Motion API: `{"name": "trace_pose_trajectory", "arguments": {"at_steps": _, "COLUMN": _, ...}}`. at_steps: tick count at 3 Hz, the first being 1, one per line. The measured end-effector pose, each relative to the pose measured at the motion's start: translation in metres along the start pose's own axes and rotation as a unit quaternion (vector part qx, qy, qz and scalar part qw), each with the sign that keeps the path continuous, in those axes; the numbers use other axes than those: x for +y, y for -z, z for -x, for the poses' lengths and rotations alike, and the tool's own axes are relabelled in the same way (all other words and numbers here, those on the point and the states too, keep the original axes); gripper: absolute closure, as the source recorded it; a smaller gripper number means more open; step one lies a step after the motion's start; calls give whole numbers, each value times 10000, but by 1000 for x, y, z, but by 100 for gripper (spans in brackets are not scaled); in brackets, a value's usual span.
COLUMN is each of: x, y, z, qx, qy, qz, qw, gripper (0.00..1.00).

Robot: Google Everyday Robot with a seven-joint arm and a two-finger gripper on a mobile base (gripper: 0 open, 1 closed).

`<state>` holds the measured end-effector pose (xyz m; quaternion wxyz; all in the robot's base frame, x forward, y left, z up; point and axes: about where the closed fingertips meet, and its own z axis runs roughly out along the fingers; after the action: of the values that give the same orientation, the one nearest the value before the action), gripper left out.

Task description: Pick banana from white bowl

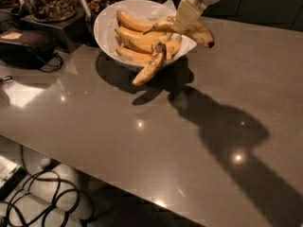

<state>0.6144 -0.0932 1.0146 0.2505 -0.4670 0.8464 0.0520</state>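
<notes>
The white bowl (105, 30) stands at the back of the grey counter with several yellow bananas in it and a white paper liner at its right rim. My gripper (185, 18) hangs from the top of the view at the bowl's right rim, shut on a banana (189, 29) that it holds just above the rim, its dark tip pointing right. Another banana (149, 66) hangs over the bowl's front rim, tip down toward the counter.
Glass jars of brown snacks (47, 0) stand on a dark stand at the back left. A black device with a cable (26, 45) lies left of the bowl. The counter's front edge (118, 183) runs diagonally, with cables on the floor (42, 197) below.
</notes>
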Motion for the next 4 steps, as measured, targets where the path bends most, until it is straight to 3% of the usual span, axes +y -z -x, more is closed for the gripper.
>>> {"name": "trace_pose_trajectory", "arguments": {"at_steps": 1, "x": 0, "y": -1, "z": 1, "qx": -9, "qy": 22, "qz": 5, "qw": 10000, "gripper": 100}}
{"name": "trace_pose_trajectory", "arguments": {"at_steps": 2, "x": 27, "y": 9, "z": -5, "qx": -21, "qy": 146, "qz": 314, "qw": 9994, "gripper": 100}}
{"name": "trace_pose_trajectory", "arguments": {"at_steps": 4, "x": 97, "y": 30, "z": -44, "qx": -103, "qy": 213, "qz": 1158, "qw": 9930, "gripper": 100}}
